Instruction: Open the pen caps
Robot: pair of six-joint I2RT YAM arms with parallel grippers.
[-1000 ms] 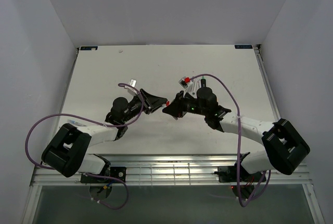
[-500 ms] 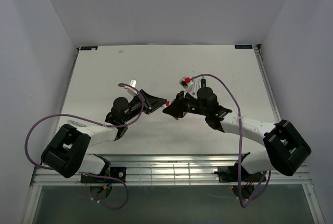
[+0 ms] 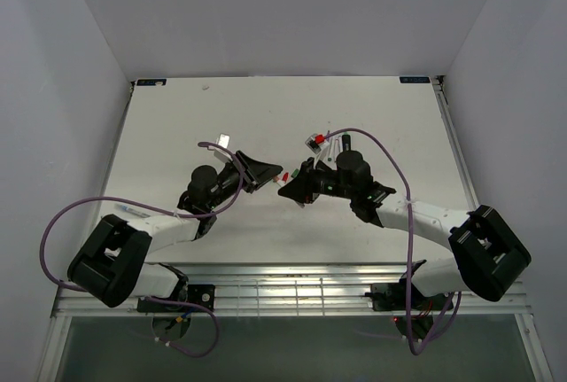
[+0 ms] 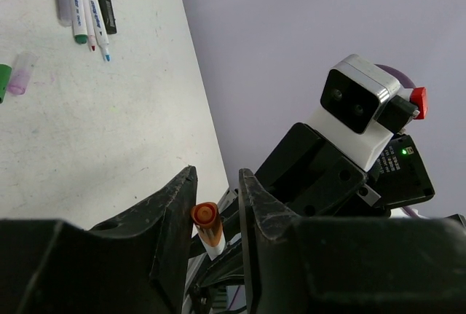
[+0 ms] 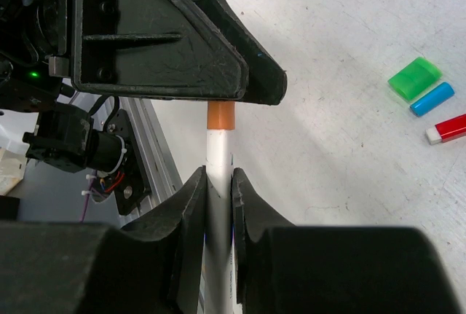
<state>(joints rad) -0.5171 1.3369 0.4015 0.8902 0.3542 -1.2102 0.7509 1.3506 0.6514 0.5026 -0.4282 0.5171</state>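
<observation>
Right wrist: slim white pen (image 5: 218, 159) wears short orange cap (image 5: 220, 116).

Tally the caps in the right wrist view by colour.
green cap: 1
blue cap: 1
red cap: 1
orange cap, on the pen: 1
Total: 4

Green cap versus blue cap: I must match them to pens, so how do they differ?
The green cap is wide and blocky; the blue cap slim and rounded. The blue cap lies next to the red cap, the green cap beyond. Both lie loose on the table.
</observation>
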